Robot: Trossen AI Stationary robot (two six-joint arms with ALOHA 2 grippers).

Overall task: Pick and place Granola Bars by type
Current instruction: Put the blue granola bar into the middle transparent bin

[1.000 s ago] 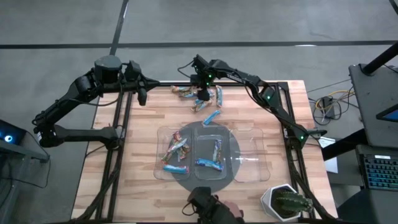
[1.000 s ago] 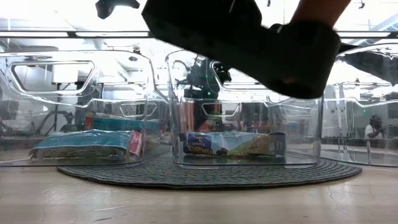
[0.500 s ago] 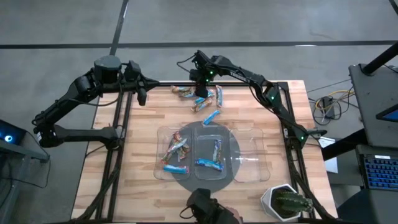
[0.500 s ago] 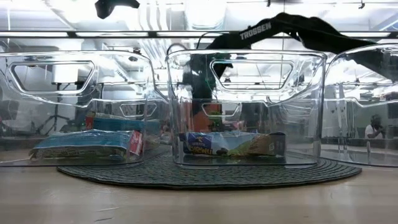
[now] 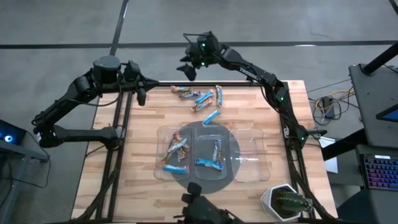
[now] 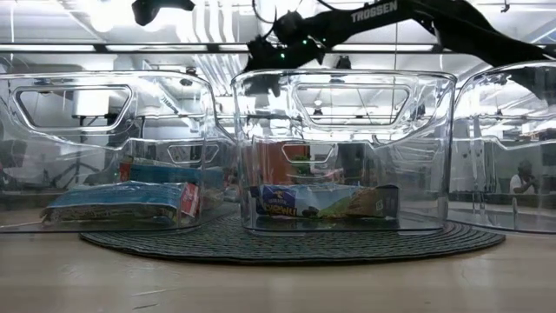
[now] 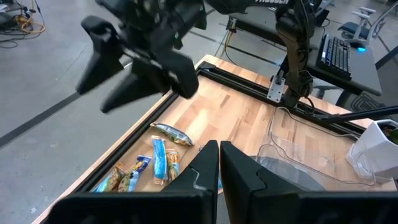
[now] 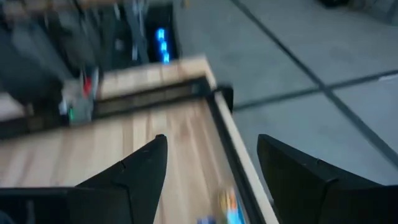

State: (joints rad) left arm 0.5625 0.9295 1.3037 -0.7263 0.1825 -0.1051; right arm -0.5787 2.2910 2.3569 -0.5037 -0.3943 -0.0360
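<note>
With the right gripper (image 5: 187, 70) raised past the far edge of the light wooden table (image 5: 143, 168), its jaws spread and nothing held, a descent onto the crowded cluster of loose foil-wrapped granola bars (image 5: 205, 101) near that edge could catch two bars at once or knock one off. The left gripper (image 5: 142, 96) is parked at the far left corner with jaws pressed together. Of the three clear plastic trays (image 5: 250, 155) on the round dark mat (image 5: 231, 175), the left is seen to hold several mixed-colour bars, the middle blue ones, and the right appears empty.

Three clear plastic trays (image 6: 343, 148) stand side by side on a dark woven mat (image 6: 287, 243) atop the wooden table (image 6: 278, 283). Granola bars (image 6: 321, 202) lie in the left and middle trays. A dark arm (image 6: 408, 17) reaches across overhead.
</note>
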